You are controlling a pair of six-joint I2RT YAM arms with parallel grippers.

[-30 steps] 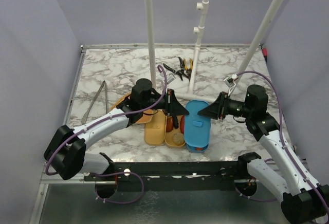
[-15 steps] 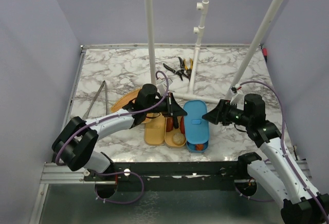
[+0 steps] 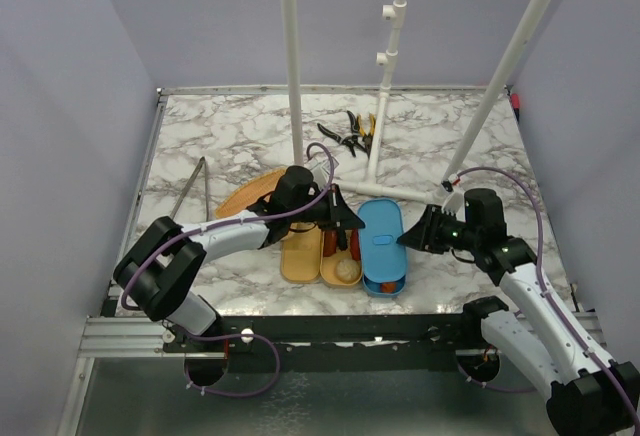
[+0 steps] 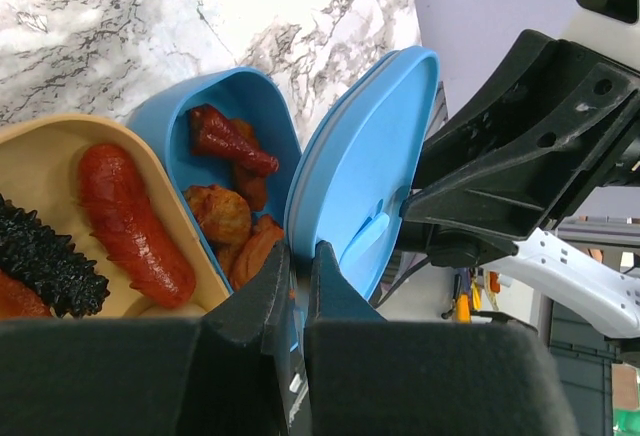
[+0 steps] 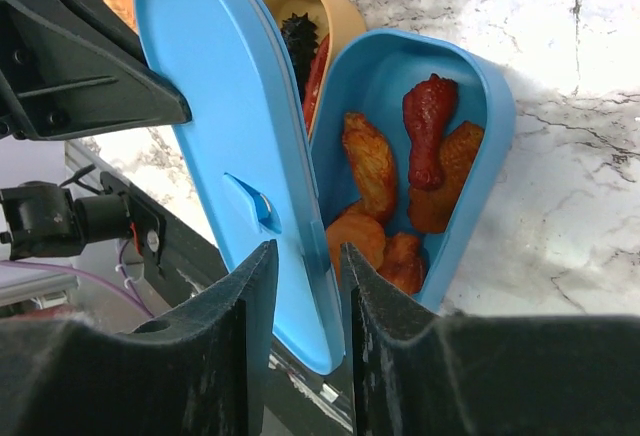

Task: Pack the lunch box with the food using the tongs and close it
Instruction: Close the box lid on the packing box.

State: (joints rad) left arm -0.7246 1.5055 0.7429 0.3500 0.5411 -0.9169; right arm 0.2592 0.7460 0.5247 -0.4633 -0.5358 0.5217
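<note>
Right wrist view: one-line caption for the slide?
The blue lid standing on edge between the fingers of the right hand, with the blue tray of orange and red food open beside it.

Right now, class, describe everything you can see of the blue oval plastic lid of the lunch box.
The blue oval plastic lid looks smooth, with a raised rim and a small moulded tab midway on its outer face. It stands tilted on its long edge over the blue food-filled tray. The left gripper pinches its rim. The right gripper straddles its near end, but contact there is unclear.
</note>
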